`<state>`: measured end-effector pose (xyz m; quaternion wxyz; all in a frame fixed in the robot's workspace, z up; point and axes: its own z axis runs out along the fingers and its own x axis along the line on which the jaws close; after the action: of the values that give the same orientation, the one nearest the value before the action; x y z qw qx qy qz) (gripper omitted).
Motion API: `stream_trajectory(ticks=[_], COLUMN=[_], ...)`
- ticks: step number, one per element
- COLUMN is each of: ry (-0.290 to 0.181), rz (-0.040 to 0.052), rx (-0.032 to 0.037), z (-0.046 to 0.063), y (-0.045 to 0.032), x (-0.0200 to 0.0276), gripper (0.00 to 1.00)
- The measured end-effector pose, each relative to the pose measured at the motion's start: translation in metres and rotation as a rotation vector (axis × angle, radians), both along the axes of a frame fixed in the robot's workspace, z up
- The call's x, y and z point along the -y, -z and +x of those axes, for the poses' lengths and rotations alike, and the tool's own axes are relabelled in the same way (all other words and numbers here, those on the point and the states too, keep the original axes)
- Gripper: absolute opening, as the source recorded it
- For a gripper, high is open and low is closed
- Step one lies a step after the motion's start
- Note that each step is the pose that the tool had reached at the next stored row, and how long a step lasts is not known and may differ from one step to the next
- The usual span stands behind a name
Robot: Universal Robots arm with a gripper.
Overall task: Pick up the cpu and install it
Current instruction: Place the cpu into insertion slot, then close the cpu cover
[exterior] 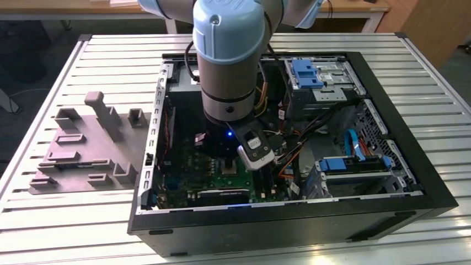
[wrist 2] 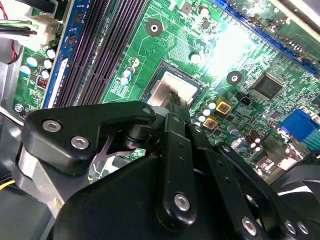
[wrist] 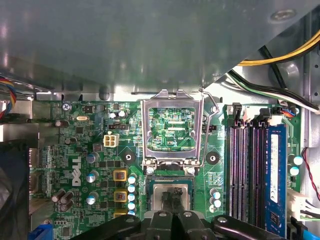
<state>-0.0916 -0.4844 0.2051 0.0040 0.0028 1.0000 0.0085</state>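
Observation:
The cpu [wrist: 159, 192] [wrist 2: 162, 86], a pale silvery square, lies flat inside the dark socket frame [wrist 2: 150, 75] on the green motherboard [wrist: 80, 165]. My gripper [wrist: 173, 197] [wrist 2: 175, 97] is down inside the computer case [exterior: 434, 182]. Its dark fingers are drawn together, with their tips over the middle of the chip's top. Whether the tips press on the chip, I cannot tell. The socket's metal load plate [wrist: 172, 96] stands flipped open beside the socket, with its lever [wrist: 214, 107] raised. In the exterior view my gripper [exterior: 257, 165] hangs over the board.
Black memory slots [wrist: 247, 170] and a blue one run alongside the socket. Yellow and black cables [wrist: 280, 57] hang near the case wall. Drive bays with blue clips [exterior: 305, 72] fill the case's right side. A grey fixture [exterior: 81, 149] lies on the slatted table at the exterior view's left.

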Motion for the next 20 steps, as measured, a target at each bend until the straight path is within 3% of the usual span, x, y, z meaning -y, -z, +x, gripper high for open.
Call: stream_trajectory(ticks=[20], ry=[0.000], rz=[-0.0001], rx=[0.0000], z=[0.000], y=[-0.0101], x=[0.0000], gripper=[0.11])
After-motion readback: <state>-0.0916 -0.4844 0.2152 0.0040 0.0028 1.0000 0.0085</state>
